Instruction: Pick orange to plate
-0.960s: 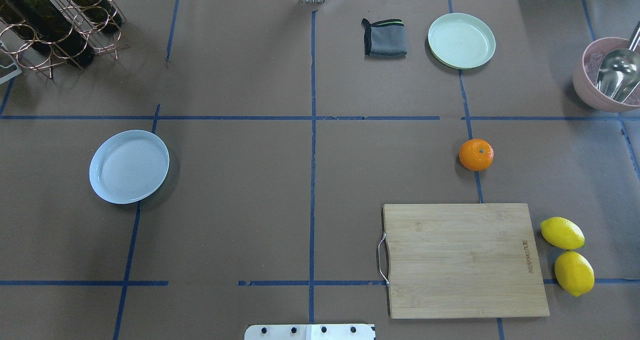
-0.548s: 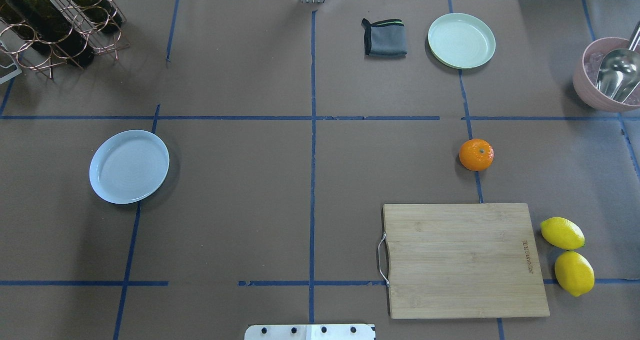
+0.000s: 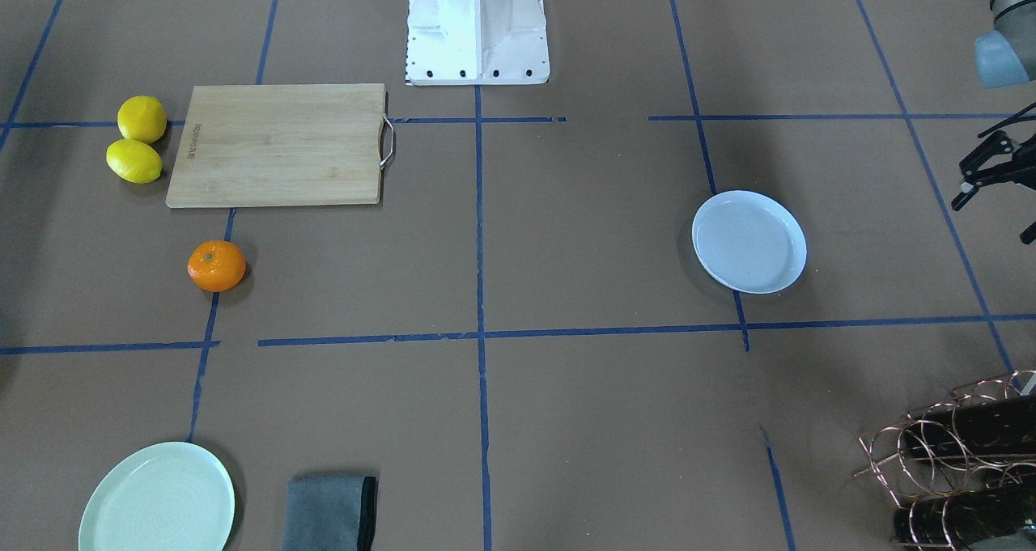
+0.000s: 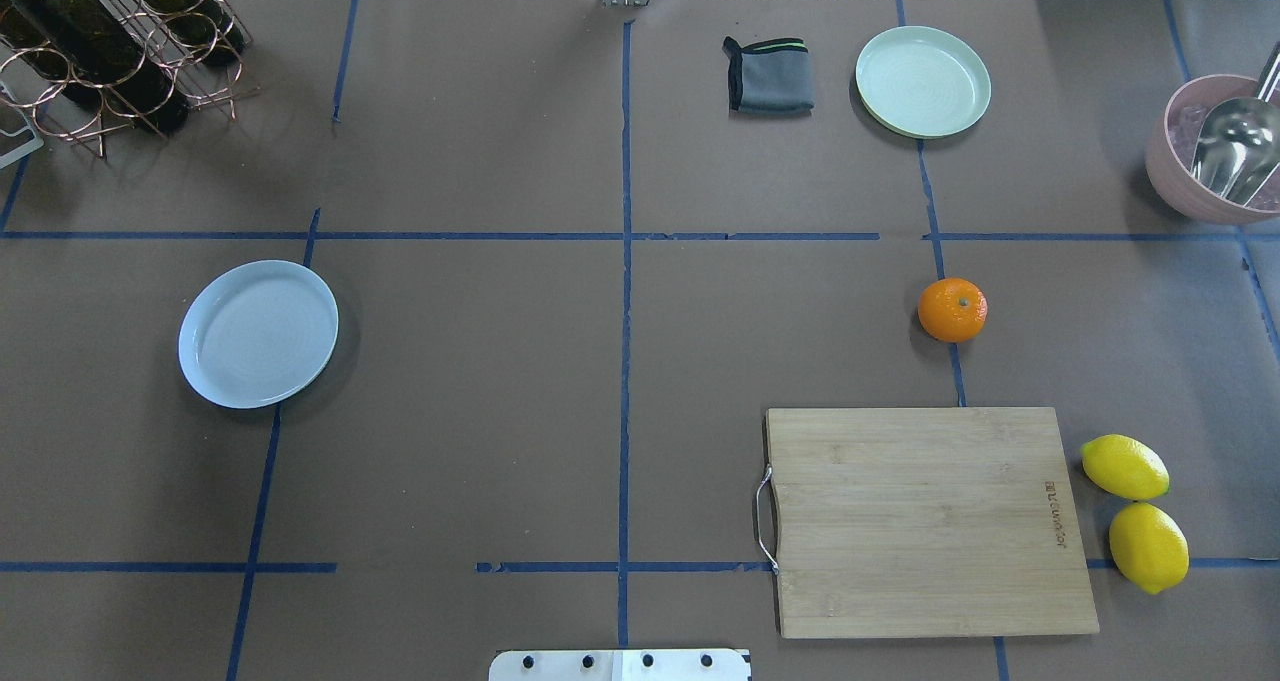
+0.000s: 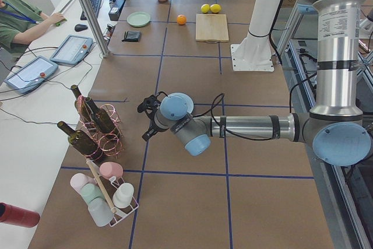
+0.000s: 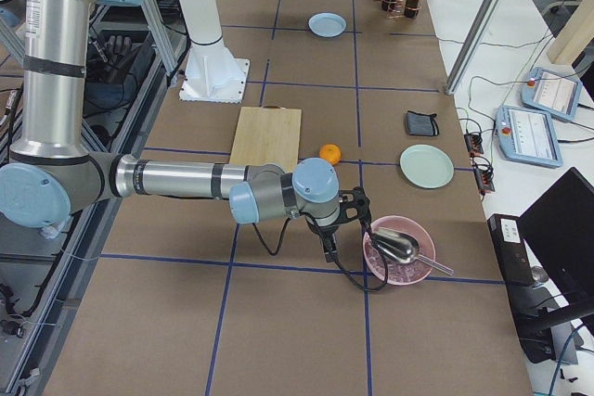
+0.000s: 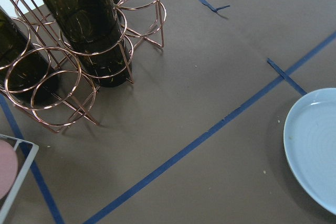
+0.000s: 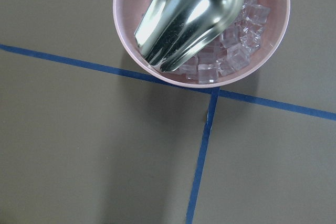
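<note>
The orange (image 4: pixel 952 310) rests on the brown table, right of centre, just beyond the wooden cutting board (image 4: pixel 930 521). The pale bluish-white plate (image 4: pixel 258 333) lies empty on the left half, far from the fruit. My left gripper (image 3: pixel 983 175) hovers at the table's left end, between that plate (image 3: pixel 749 242) and the wine rack, fingers spread and holding nothing. My right gripper (image 6: pixel 348 222) hangs beside the pink bowl, past the orange (image 6: pixel 330 153). It is open and holds nothing.
A mint-green plate (image 4: pixel 922 82) and a folded grey cloth (image 4: pixel 768 75) sit at the far side, right of centre. Two lemons (image 4: pixel 1124 467) lie right of the board. A pink bowl (image 4: pixel 1190 186) holds ice and a metal scoop. A copper wine rack (image 4: pixel 110 41) stands far left.
</note>
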